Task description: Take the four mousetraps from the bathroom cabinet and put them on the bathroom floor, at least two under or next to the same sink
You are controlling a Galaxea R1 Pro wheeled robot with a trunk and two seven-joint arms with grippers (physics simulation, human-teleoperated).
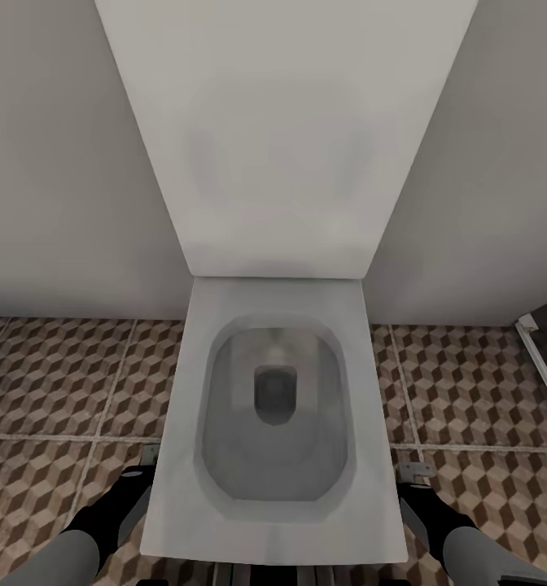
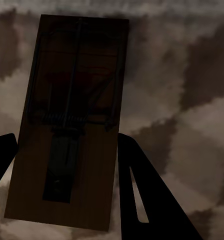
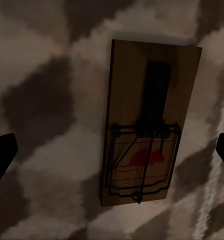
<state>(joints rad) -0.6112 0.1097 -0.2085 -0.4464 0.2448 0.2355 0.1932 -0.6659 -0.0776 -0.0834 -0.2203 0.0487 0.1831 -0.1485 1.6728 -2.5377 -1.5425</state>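
From the head camera I'm looking straight down on a white toilet (image 1: 275,407), its lid up against the pale wall (image 1: 54,163), with the bathroom floor (image 1: 54,382) spreading out on both sides in its cube-patterned tiles. My left arm (image 1: 102,521) reaches down just left of the bowl and my right arm (image 1: 448,529) just right of it, each close beside the rim.

On the left wrist camera, a mousetrap (image 2: 74,125) fills the space between the left gripper (image 2: 67,165) fingers; the dark fingers (image 2: 142,185) sit against both long edges of the wooden slab, so they look clamped on it, with the patterned tiles behind. The spring and wire bar are plain to see on its face.

On the right wrist camera, another mousetrap (image 3: 149,122) lies flat on the tiles, its red mouse print showing. The right gripper (image 3: 112,155) has its fingers (image 3: 2,155) spread wide, well apart from the slab on either side and touching nothing.
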